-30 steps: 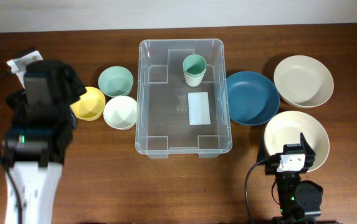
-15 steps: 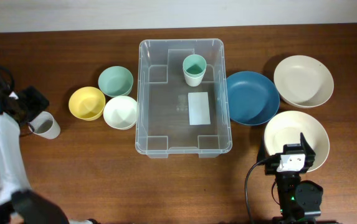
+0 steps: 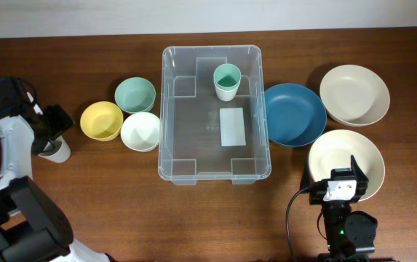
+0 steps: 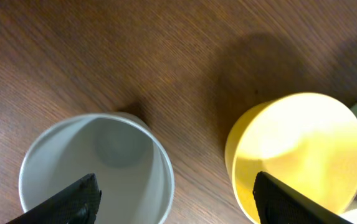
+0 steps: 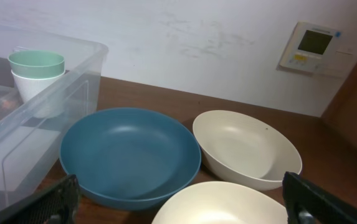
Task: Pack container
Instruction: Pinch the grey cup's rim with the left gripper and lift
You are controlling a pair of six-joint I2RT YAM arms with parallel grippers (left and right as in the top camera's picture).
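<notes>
The clear container [image 3: 169, 109] stands mid-table with a white label [image 3: 233, 126] on its base. A mint cup nested in a white cup [image 3: 226, 81] stands in its far part and also shows in the right wrist view [image 5: 37, 73]. My left gripper [image 3: 54, 132] is open at the far left, over a white cup [image 3: 55, 151]. In the left wrist view my fingers [image 4: 175, 202] straddle the right wall of the white cup [image 4: 119, 149], with the right finger over the yellow bowl [image 4: 303, 143]. My right gripper [image 3: 343, 185] is open and empty at the near right [image 5: 184, 205].
The yellow bowl [image 3: 102, 120], a mint bowl [image 3: 134, 94] and a white bowl [image 3: 140, 131] sit left of the container. A blue bowl [image 3: 294, 113] touches its right side, with two cream bowls [image 3: 354, 94] [image 3: 346, 156] beyond. In the right wrist view the blue bowl [image 5: 131, 152] and cream bowls [image 5: 247, 146] lie ahead.
My left arm swung away from over the left side of the table, uncovering the white cup, then came in with its gripper at that cup. The right arm has not moved.
</notes>
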